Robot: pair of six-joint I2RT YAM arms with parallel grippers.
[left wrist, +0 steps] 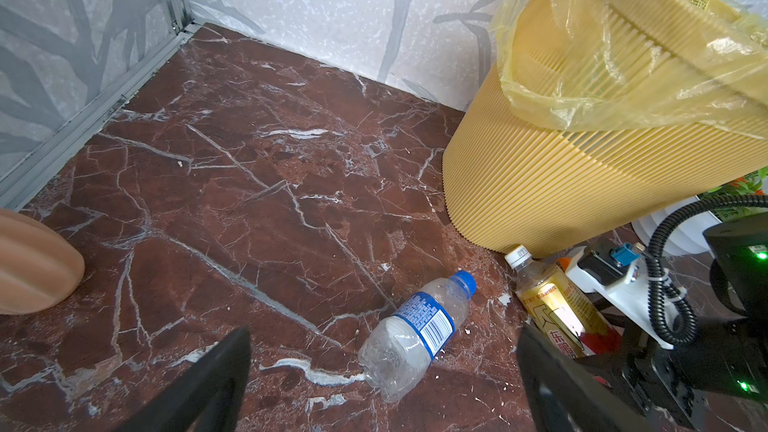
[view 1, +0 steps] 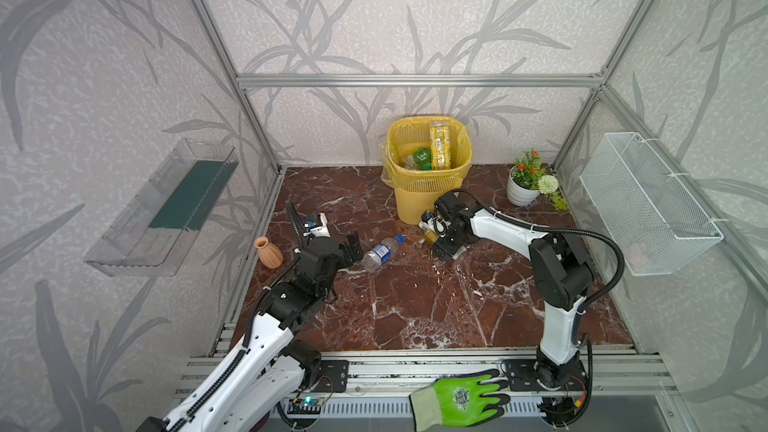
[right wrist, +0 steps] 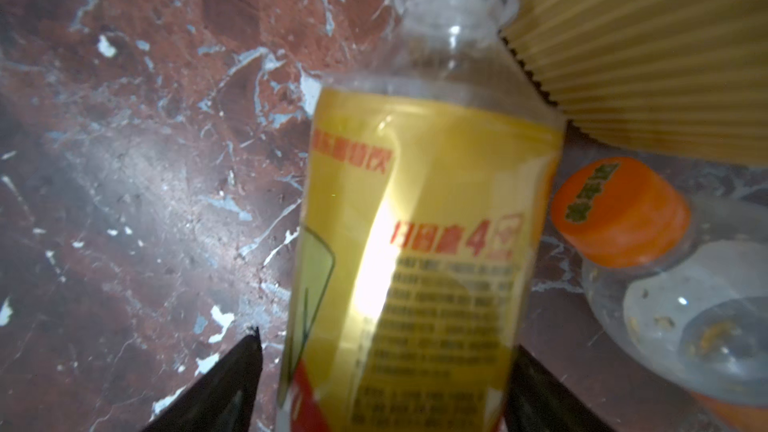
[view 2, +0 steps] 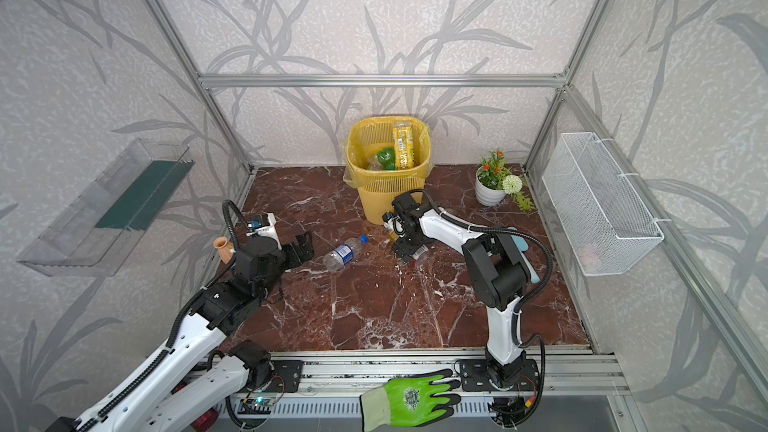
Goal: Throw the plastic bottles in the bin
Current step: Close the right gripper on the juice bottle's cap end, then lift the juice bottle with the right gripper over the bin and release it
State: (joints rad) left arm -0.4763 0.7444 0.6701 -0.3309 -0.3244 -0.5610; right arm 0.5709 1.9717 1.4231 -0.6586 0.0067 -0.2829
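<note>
Your right gripper (right wrist: 386, 342) straddles the yellow-label bottle (right wrist: 428, 184) at the bin's (view 1: 428, 197) foot, with a gap on one side; left gripper (left wrist: 384, 330) gapes wide.

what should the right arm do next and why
Probably close the right gripper on the yellow-labelled bottle: its fingers straddle the bottle's body beside the bin, but a gap shows at one finger, so it is not gripped yet and cannot be lifted.
</note>
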